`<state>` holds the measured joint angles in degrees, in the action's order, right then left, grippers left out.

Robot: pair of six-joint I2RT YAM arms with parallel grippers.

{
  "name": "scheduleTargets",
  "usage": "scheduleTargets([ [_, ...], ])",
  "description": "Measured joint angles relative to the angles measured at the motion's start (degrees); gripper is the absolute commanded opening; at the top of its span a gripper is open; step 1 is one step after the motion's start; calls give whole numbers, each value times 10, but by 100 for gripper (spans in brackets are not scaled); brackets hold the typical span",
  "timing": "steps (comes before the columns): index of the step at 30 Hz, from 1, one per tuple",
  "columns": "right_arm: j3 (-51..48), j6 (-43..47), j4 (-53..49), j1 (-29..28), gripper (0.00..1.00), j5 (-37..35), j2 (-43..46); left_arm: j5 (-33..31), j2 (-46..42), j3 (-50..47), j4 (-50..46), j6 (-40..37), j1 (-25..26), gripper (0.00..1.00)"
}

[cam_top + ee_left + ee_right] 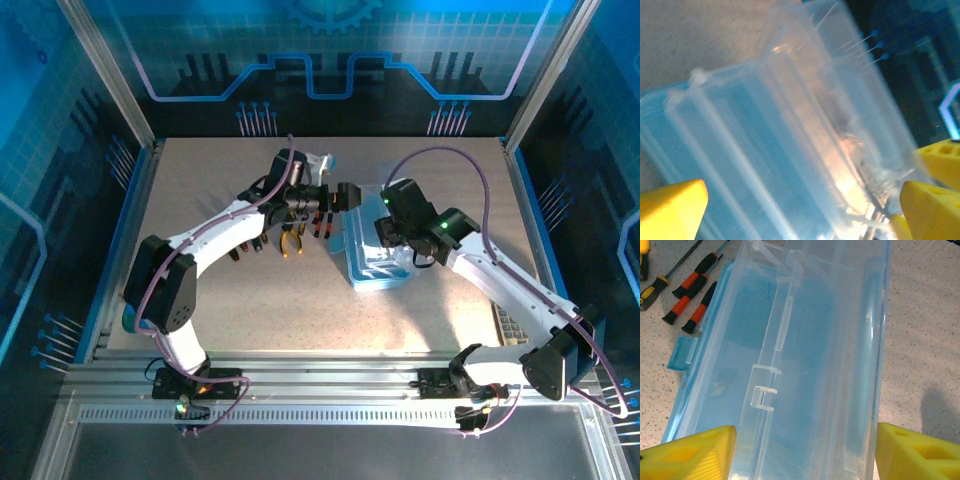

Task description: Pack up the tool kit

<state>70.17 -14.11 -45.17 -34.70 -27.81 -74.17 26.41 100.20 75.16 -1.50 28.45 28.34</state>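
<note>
Right gripper (802,440) has a finger each side of the case (370,275), maybe to steady it; whether it squeezes, I cannot tell; left gripper (800,195) is wide open near the case; screwdrivers (692,285) lie outside it.

The case (805,365) is translucent light blue, fingers (695,454) yellow, screwdriver handles (690,287) orange-and-black, table (925,340) speckled beige.

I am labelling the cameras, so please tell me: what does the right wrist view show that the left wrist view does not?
Right wrist: orange-and-black screwdrivers, a yellow-and-black one and a blue latch. Left wrist: blue pins on the dark back wall. Both: the translucent light-blue case between yellow fingertips.
</note>
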Motion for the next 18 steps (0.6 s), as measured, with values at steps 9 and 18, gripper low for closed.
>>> scheduleTargets([
  [9, 8, 2, -8, 4, 71, 11, 0, -55, 2, -70, -78, -19, -1, 99],
  [18, 8, 2, -8, 7, 71, 14, 0, -76, 54, -50, -95, -32, 0, 99],
])
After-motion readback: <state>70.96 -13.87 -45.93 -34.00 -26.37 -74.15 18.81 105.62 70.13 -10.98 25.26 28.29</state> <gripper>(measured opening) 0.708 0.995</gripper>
